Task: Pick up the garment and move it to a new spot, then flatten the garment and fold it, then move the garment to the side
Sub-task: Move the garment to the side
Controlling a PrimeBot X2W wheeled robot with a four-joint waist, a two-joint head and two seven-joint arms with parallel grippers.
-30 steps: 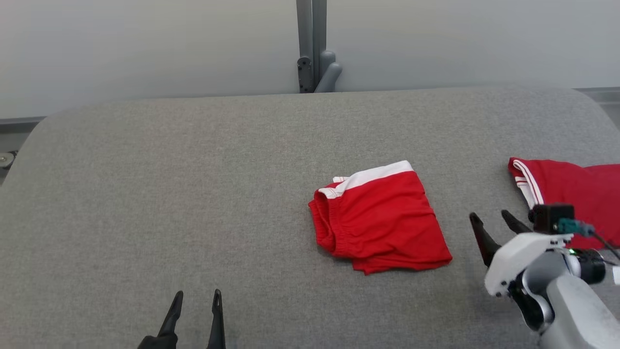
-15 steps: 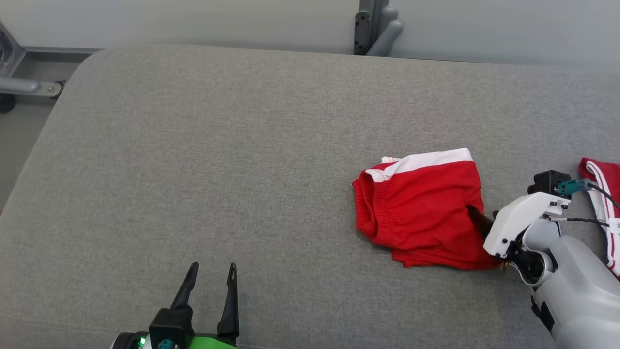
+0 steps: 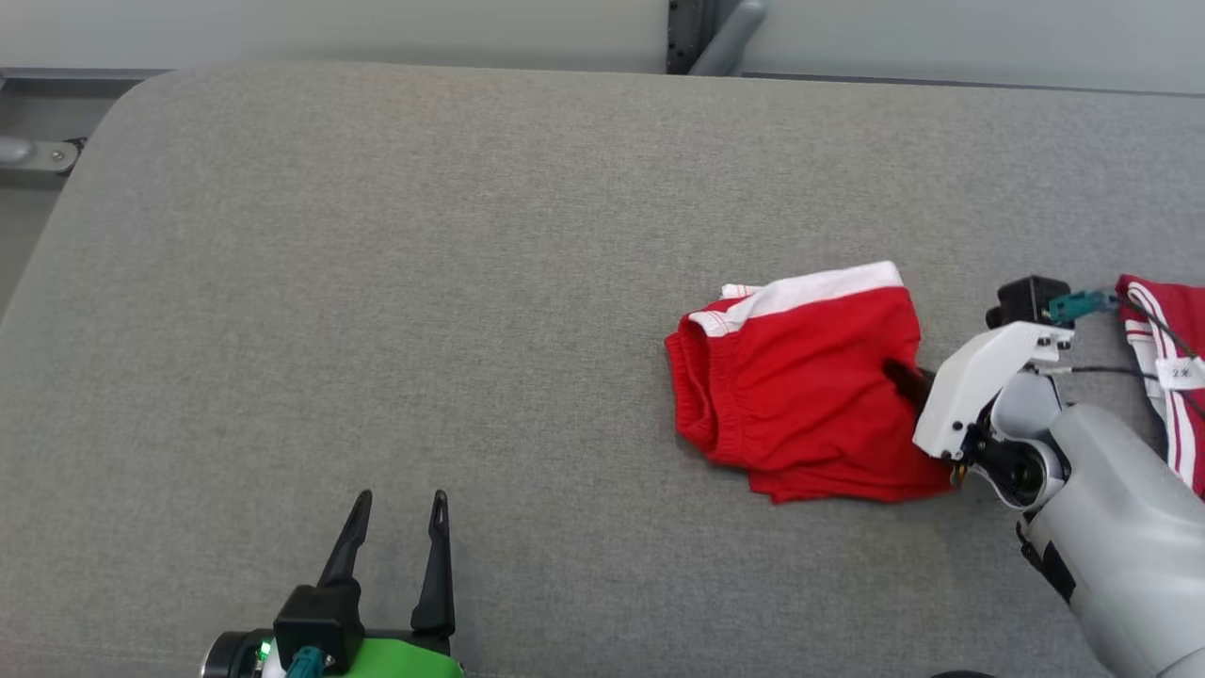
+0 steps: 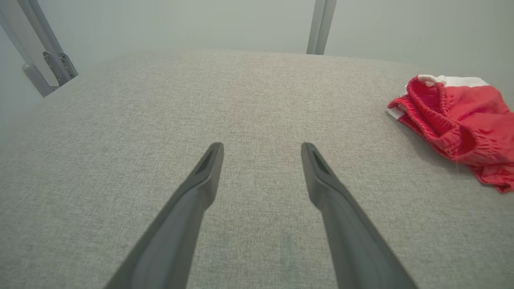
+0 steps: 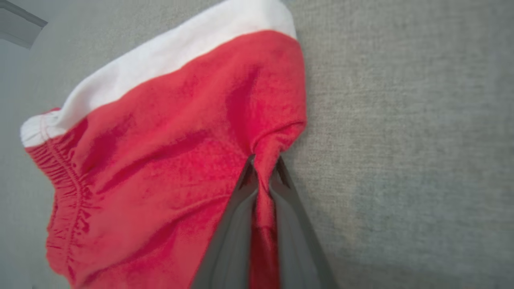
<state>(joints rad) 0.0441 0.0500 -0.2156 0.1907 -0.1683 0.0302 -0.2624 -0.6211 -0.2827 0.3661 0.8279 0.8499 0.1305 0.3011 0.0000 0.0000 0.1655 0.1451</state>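
At the far left the table rounds off into a corner, with a grey bracket past its rim. Low on the left side, the left pincer hovers above bare cloth, its fingers spread apart and empty; its wrist view shows nothing between them but grey covering. From there rightward lies a wide stretch of free surface running up to the far edge, where a grey post stands.

Right of centre sits the garment, red shorts with a white band, lying in a compact bundle flat on the table. Its elastic edge faces the left arm. The right pincer has its fingers clenched on a pinch of red fabric at the garment's right-hand edge. Whether that pinch takes every layer or just the top one is hard to tell.

Since the bundle looks folded, I judge the step in hand to be carrying it aside. The next move calls for a lift high enough that the layers don't drag open. Just past the right wrist lies a second red garment, so that side is crowded. The left has the room.
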